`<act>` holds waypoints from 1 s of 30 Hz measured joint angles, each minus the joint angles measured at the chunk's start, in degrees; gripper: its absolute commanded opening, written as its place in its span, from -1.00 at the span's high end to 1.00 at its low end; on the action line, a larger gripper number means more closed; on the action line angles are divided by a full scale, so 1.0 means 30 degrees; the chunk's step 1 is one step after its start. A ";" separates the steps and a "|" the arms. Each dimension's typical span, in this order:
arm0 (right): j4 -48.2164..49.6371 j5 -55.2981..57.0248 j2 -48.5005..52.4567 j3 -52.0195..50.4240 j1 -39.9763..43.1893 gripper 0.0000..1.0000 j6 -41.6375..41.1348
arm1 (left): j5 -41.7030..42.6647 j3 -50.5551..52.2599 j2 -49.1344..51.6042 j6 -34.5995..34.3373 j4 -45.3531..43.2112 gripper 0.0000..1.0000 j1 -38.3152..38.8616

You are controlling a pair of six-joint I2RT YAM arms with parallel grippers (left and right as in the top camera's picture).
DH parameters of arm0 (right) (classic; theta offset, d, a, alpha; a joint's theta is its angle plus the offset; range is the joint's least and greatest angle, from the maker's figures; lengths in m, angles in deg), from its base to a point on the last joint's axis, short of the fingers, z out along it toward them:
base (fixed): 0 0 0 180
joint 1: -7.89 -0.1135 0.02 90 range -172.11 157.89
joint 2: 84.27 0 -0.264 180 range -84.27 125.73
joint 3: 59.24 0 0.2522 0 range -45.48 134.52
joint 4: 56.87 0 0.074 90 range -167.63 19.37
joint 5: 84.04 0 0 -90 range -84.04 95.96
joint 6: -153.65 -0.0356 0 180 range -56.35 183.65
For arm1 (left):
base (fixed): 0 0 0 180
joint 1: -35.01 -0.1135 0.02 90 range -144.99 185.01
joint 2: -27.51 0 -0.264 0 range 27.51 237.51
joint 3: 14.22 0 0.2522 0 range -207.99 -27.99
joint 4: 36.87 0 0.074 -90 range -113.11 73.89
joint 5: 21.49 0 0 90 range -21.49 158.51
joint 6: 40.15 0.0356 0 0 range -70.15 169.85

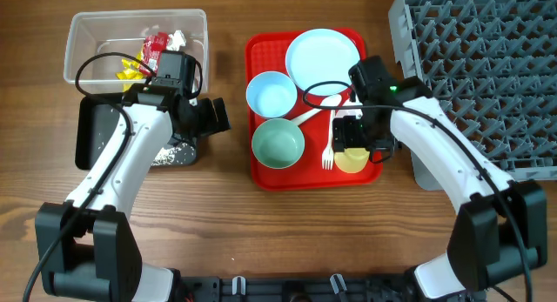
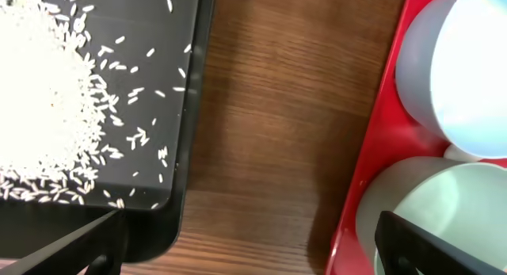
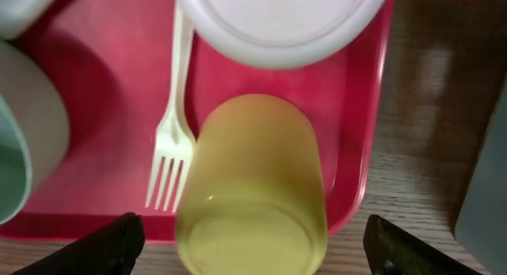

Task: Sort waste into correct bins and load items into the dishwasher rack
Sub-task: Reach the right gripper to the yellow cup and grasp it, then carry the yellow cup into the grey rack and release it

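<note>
**Yellow cup sits between the right claw's fingers, ready to be gripped**

The right claw (image 3: 253, 231) hangs low over the near right corner of the red tray (image 3: 103, 61), released and holding nothing; its two fingers stand wide, one on each side of the yellow cup (image 3: 257, 164), with a clear gap on both sides.

The cup looks to stand on its end, though the angle leaves some doubt. Its long axis runs upright, the white fork (image 3: 170, 140) just beside it, with one end up toward the claw and the other down on the tray. That puts the axis square across the line on which the fingers would close, so the claw would meet the round wall, not the ends.

The fork is near enough to the left finger to be nudged.

The grey rack (image 1: 487, 67) lies on the right arm's own side, so this arm is the nearer one for the carry.

The left claw (image 2: 249, 227) is released and empty too; it hovers over bare table between the black tub (image 2: 194, 148), which holds the rice (image 2: 40, 108), and the tray.
</note>
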 measured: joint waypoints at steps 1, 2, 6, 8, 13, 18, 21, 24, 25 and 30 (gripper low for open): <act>0.0007 0.0131 0.0175 0.0000 0.0000 -0.82 -0.0073 | 0.0000 0.0000 0.0000 0.0000 -0.0131 -1.00 0.0000; 0.0007 0.0153 0.0306 0.0000 0.0000 -0.82 -0.0138 | 0.0000 0.0000 0.0000 0.0000 -0.0204 -1.00 0.0000; -0.0022 0.0233 0.0845 0.0000 0.0000 -0.81 -0.0233 | -0.0007 0.0000 0.0000 0.0000 -0.0219 -1.00 0.0000; -0.0036 0.0291 0.1078 0.0000 0.0000 -0.74 -0.0277 | -0.0007 0.0000 0.0000 0.0000 -0.0233 -1.00 0.0000; 0.0255 0.0379 0.1253 -0.0007 0.0000 -0.26 -0.0415 | 0.0000 0.0000 0.0000 0.0000 -0.0291 -1.00 0.0000; 0.0291 0.0488 0.1253 0.0000 0.0000 0.15 -0.0437 | 0.0000 0.0000 0.0000 0.0000 -0.0299 -1.00 0.0000; 0.0291 0.0488 0.1253 0.0000 0.0000 0.17 -0.0415 | 0.0000 0.0000 0.0000 0.0000 -0.0291 -1.00 0.0000; 0.0284 0.0437 0.1253 0.0007 0.0000 0.19 -0.0350 | -0.0007 0.0000 0.0000 0.0000 -0.0299 -1.00 0.0000; 0.0168 0.0357 0.1253 0.0029 0.0000 0.20 -0.0335 | 0.0000 0.0000 0.0000 0.0000 -0.0291 -1.00 0.0000; -0.2157 -0.0248 0.1399 0.1260 0.0000 0.26 0.0124 | -0.0007 0.0000 0.0000 0.0000 -0.0299 -1.00 0.0000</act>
